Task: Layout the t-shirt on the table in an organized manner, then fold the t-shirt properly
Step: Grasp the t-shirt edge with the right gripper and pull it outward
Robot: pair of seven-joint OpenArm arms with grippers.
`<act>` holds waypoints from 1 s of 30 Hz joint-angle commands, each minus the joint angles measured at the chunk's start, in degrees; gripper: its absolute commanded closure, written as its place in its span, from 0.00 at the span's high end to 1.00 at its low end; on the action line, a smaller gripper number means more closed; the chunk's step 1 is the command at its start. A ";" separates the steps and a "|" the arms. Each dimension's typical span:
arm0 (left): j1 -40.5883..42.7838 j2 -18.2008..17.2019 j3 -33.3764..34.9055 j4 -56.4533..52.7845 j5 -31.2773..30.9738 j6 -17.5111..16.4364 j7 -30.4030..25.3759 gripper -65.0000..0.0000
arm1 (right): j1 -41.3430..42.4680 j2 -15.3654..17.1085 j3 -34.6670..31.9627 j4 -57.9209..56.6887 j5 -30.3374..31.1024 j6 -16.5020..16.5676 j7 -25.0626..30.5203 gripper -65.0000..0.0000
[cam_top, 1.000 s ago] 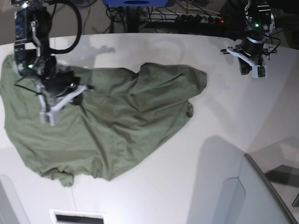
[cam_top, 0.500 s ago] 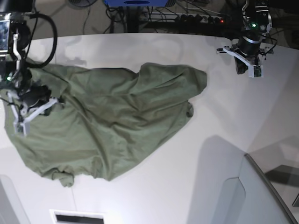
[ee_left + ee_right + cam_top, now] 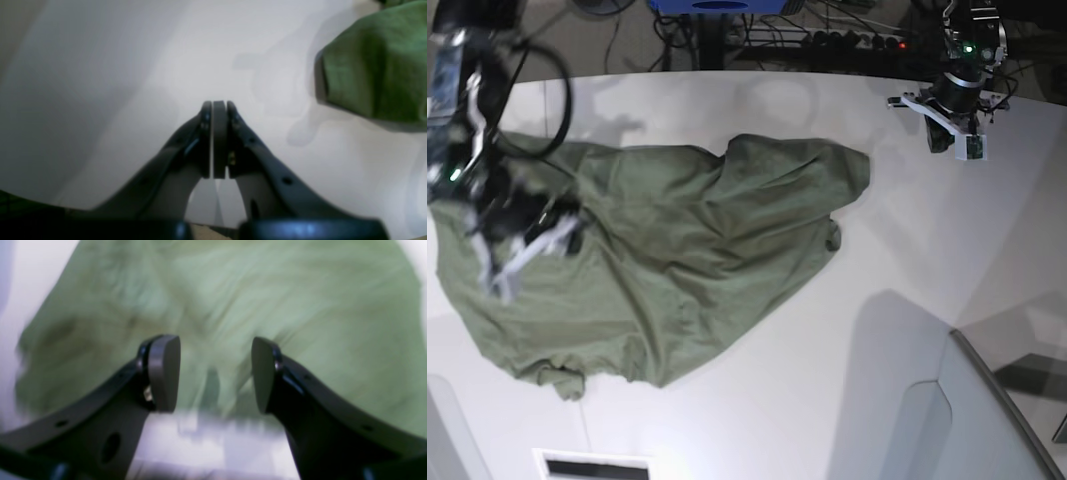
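Two arms seen | left wrist: left gripper (image 3: 213,140) pressed together, nothing held, t-shirt (image 3: 377,63) edge at 2 o'clock on the table (image 3: 133,66) | right wrist: right gripper (image 3: 215,373) spread apart over blurry green cloth, nothing pinched | base: shirt rumpled, spread from centre out to 9 o'clock, right gripper over its 9 o'clock end, left one at 1 o'clock, well clear.

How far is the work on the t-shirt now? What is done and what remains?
Done: the t-shirt lies on the table, partly spread but wrinkled and bunched, with no fold made. In hand: nothing; the right gripper is open above the cloth, and the left gripper is shut over bare table beside the shirt. Left: smoothing the shirt flat, then all the folding.
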 commanded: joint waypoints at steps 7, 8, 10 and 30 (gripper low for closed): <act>0.18 -0.62 -0.38 1.10 0.06 0.15 -2.54 0.00 | -5.89 0.49 -4.18 1.14 0.04 -0.13 12.08 0.04; 0.27 -0.62 -0.29 1.10 0.06 0.15 -4.48 0.00 | -6.33 0.49 -4.18 0.96 0.04 -0.13 12.08 0.03; 1.23 -0.27 -0.02 1.02 0.06 0.15 -8.78 0.00 | -6.86 0.49 -4.09 0.08 0.04 -0.13 12.43 0.00; 5.19 -0.27 3.67 8.14 0.59 0.15 -15.64 0.00 | -5.72 0.49 -3.83 -1.94 0.04 -0.13 16.65 0.00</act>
